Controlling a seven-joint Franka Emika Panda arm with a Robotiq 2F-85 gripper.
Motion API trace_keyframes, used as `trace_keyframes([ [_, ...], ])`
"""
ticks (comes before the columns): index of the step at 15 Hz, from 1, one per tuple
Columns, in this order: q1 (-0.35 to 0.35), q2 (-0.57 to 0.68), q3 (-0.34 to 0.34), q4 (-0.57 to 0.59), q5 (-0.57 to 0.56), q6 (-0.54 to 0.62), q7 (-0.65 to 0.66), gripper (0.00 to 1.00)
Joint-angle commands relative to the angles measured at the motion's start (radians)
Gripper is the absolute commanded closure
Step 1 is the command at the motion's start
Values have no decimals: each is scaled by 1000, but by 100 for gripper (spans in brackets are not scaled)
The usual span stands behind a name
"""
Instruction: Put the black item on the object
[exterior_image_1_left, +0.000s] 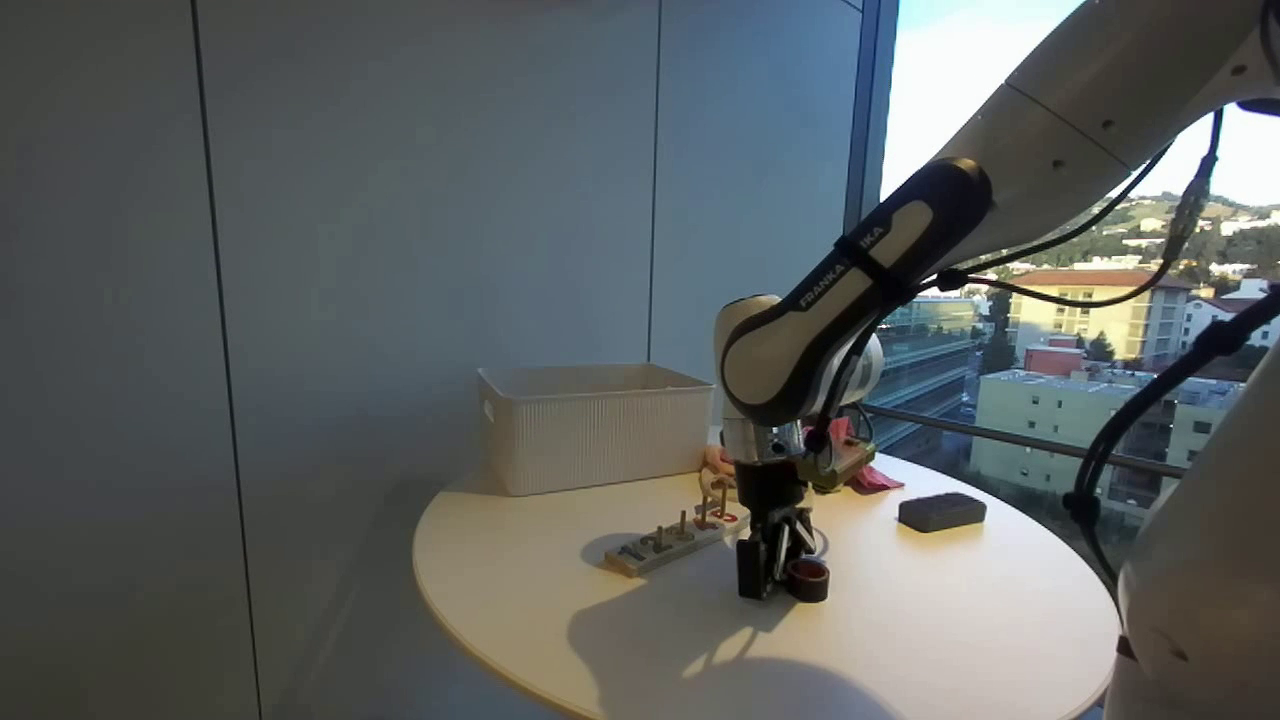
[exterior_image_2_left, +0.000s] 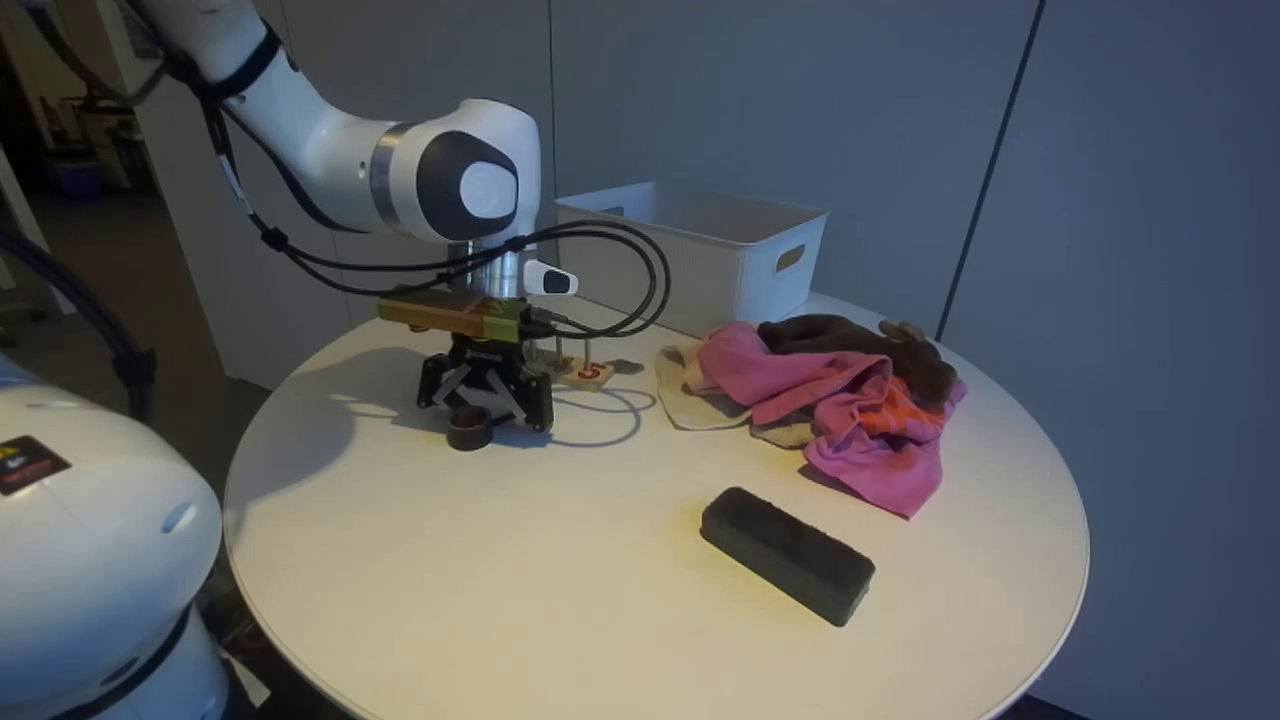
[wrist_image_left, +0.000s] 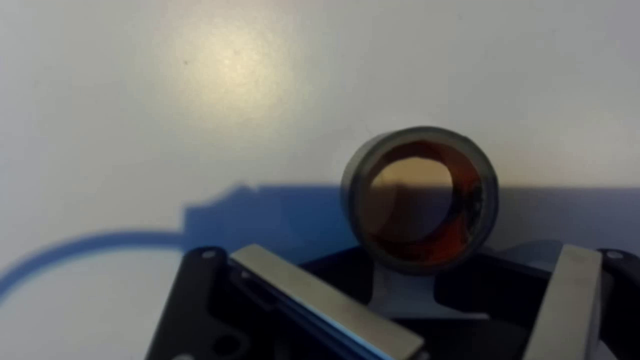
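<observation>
The black item (exterior_image_1_left: 810, 592) is a small round ring with a reddish-brown inside. It stands on the table and shows in an exterior view (exterior_image_2_left: 470, 439) and the wrist view (wrist_image_left: 440, 248). My gripper (exterior_image_1_left: 779, 584) points straight down, low over the table, right beside the ring. In an exterior view my gripper (exterior_image_2_left: 488, 413) has its fingers apart, with the ring in front of the gap. In the wrist view the ring hides part of the gap between the fingers (wrist_image_left: 403, 285). A grey number strip with upright pegs (exterior_image_1_left: 640, 558) lies behind; its red-numbered end (exterior_image_2_left: 592, 376) shows past the gripper.
A white basket (exterior_image_1_left: 600, 440) stands at the back of the round table (exterior_image_2_left: 560, 600). A pink cloth pile (exterior_image_2_left: 790, 375) with a brown soft toy (exterior_image_2_left: 850, 338) lies beside it. A black rectangular block (exterior_image_2_left: 785, 555) lies apart; it also shows in an exterior view (exterior_image_1_left: 942, 512).
</observation>
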Motion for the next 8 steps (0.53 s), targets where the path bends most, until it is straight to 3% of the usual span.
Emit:
trace_keyframes([
  [1, 2, -5, 0, 0, -3, -3, 4, 54],
  [3, 2, -5, -1, 1, -3, -3, 4, 37],
  [4, 2, -4, 0, 1, -3, -3, 4, 34],
  [5, 2, -4, -1, 1, -3, -3, 4, 9],
  [8, -12, -36, 11, 32, -42, 58, 44, 0],
])
